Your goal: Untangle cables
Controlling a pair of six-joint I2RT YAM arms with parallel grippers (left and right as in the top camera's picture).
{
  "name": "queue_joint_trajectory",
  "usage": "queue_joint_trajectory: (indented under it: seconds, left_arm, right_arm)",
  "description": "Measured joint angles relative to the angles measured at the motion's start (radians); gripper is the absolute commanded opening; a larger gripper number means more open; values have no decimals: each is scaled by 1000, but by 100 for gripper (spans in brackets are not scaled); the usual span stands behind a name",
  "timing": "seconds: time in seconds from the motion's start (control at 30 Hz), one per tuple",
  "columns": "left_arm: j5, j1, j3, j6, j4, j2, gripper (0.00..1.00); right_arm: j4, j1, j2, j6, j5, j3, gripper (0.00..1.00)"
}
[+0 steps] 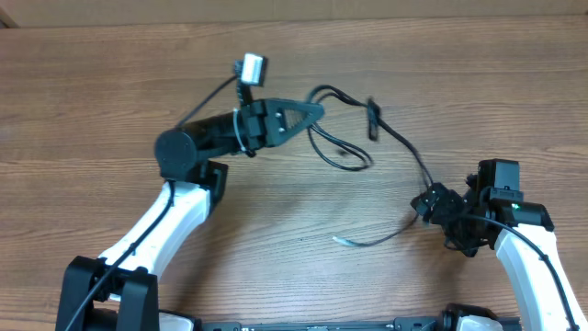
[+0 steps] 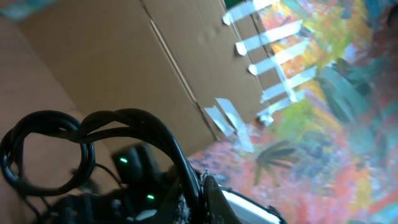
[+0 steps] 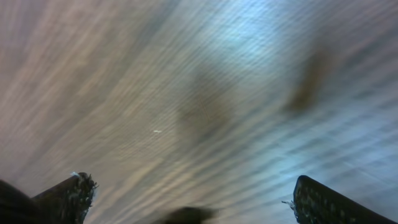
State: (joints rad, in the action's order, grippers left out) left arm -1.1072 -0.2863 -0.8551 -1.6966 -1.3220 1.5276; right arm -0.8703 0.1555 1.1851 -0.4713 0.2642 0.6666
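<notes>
Over the far middle of the bench [image 1: 110, 83], your left gripper [image 1: 317, 111] is pinched together on the cables [image 1: 373, 118], holding a loop of them up off the wood. Its wrist view shows black strands crossing one another close to the fingers. One strand runs on past a plug down to your right gripper [image 1: 430, 204], whose fingers stand wide apart just above the bench. A dark blur low in that wrist view may be a strand, but you cannot tell. A silver-tipped end [image 1: 342, 241] lies loose on the bench between the arms. The main risk, as I judge it, is drawing the arms apart while the strands cross at the left gripper: that would cinch the loop tighter. The raised bundle could also slip free or snag on the right gripper.
</notes>
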Motion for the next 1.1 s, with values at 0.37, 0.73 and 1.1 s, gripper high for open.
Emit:
queue_joint_trajectory:
  seconds: [0.37, 0.73, 1.1]
  left_arm:
    - [-192, 162, 0, 264, 280, -6, 4]
    - [-330, 113, -2, 504, 572, -11, 4]
    - [475, -1, -10, 1125, 1677, -19, 4]
  right_arm:
    - [-36, 0, 3, 0, -149, 0, 100]
    - [-32, 0, 3, 0, -125, 0, 100]
    - [6, 0, 3, 0, 38, 0, 100]
